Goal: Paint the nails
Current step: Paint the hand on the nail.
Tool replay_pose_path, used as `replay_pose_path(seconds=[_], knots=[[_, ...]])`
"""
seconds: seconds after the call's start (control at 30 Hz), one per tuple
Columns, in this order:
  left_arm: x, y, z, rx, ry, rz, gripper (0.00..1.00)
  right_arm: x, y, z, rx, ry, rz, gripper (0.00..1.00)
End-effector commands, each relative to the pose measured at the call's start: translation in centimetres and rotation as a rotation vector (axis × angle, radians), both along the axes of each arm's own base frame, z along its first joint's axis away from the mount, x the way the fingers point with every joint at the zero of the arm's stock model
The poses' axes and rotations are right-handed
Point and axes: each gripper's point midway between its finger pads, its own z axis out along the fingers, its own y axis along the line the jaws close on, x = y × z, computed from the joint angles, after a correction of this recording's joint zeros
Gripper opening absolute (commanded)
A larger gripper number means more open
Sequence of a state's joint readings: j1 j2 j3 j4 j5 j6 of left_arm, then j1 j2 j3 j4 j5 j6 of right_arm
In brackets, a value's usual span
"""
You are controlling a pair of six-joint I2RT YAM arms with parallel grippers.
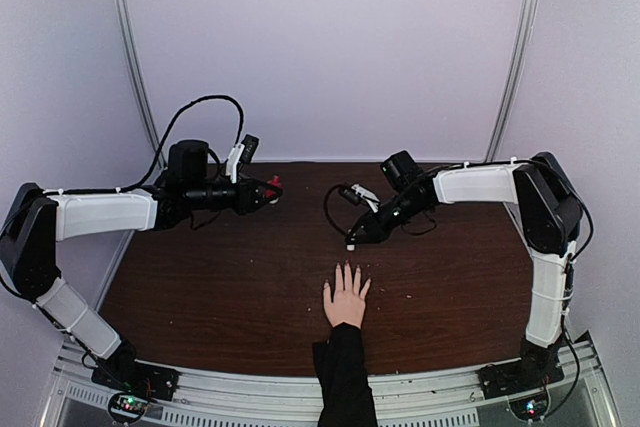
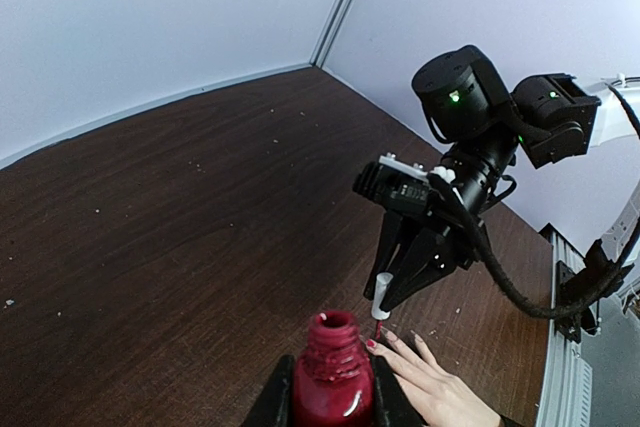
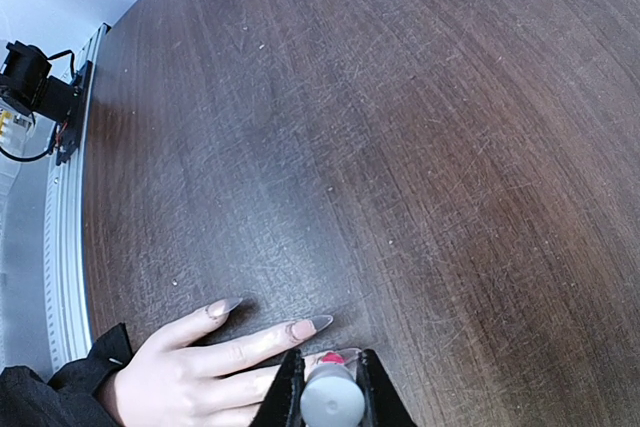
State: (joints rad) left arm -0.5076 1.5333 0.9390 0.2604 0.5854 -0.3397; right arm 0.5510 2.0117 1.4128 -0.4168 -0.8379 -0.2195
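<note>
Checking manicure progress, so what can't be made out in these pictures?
Top view: nails on the pale human hand too small to judge.
Right wrist view: white brush cap in the right gripper hides the brush; bottom edge cuts off part of the hand.
Left wrist view: bottom edge cuts off the red glass bottle's base in the left gripper.

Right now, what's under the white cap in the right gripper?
A red-polished nail on the hand, flat on the table. The cap and right gripper cover part of that finger and where the brush meets it.
</note>
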Motion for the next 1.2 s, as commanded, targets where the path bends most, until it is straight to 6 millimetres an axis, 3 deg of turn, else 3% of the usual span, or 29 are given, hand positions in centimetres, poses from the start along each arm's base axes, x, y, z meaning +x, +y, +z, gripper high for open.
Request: replay_pose_path(seconds=[0.0,1.17], knots=[[0.2,-0.3,1.9,-0.033,-0.058,-0.010,0.00,-0.3,0.1,0.6,0.016,-0.006,0.021,0.00],[0.2,-0.3,1.8,-0.030,-0.060,-0.007,0.00,0.0,0.6,-0.9,0.017,0.009,0.017,0.00]])
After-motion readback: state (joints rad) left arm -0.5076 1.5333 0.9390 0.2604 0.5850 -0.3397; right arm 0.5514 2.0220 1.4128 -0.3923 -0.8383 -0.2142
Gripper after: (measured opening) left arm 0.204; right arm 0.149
